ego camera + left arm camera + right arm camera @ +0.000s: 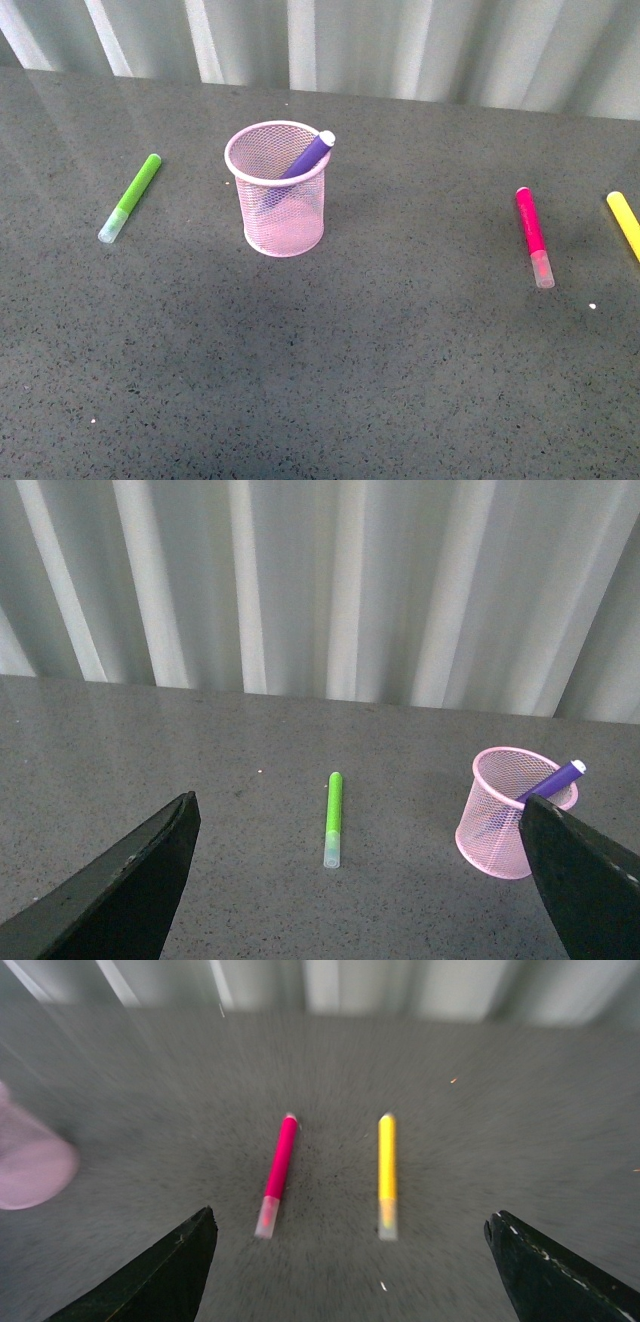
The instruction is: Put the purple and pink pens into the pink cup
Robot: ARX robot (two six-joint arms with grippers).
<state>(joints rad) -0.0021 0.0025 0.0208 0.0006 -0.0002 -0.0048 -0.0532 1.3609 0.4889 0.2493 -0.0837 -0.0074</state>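
The pink mesh cup [280, 195] stands upright on the grey table, left of centre. The purple pen [308, 155] leans inside it, its end above the rim. The pink pen [532, 233] lies flat on the table at the right, clear cap toward me. Neither arm shows in the front view. In the left wrist view my left gripper [360, 880] is open and empty, with the cup [510, 815] and purple pen [552, 781] ahead by one finger. In the blurred right wrist view my right gripper [351, 1265] is open and empty, the pink pen [276, 1171] ahead of it.
A lime-green marker [132, 195] lies left of the cup, also in the left wrist view [333, 815]. A yellow marker [625, 222] lies at the right edge, beside the pink pen in the right wrist view [387, 1175]. A corrugated wall backs the table.
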